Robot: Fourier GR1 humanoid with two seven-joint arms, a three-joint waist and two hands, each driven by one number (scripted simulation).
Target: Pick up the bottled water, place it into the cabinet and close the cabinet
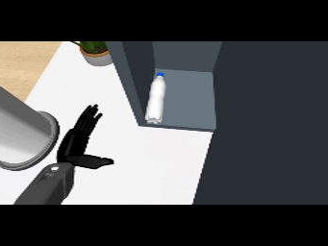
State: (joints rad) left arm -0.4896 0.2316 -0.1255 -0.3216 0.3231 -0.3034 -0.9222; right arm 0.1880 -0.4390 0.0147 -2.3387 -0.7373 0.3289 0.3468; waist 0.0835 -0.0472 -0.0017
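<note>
Left: hand (78,139) over white counter (159,158), fingers straight, thumb splayed, holding nothing. Which hand, unclear. Potted plant (95,50) at back. Centre: bottled water (156,100) on its side inside open cabinet (187,96), against left wall, near front edge. Probably light, smooth, thin-walled, apt to roll if nudged; best gripped mid-body, below blue cap. Right: dark cabinet door (280,125) open, fills view.

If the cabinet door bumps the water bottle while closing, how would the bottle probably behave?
The water bottle lies on its side near the front edge of the cabinet floor, so a bump would probably push it. Its round body suggests it would then roll. It looks like thin white plastic, so probably light and easily shifted.
</note>
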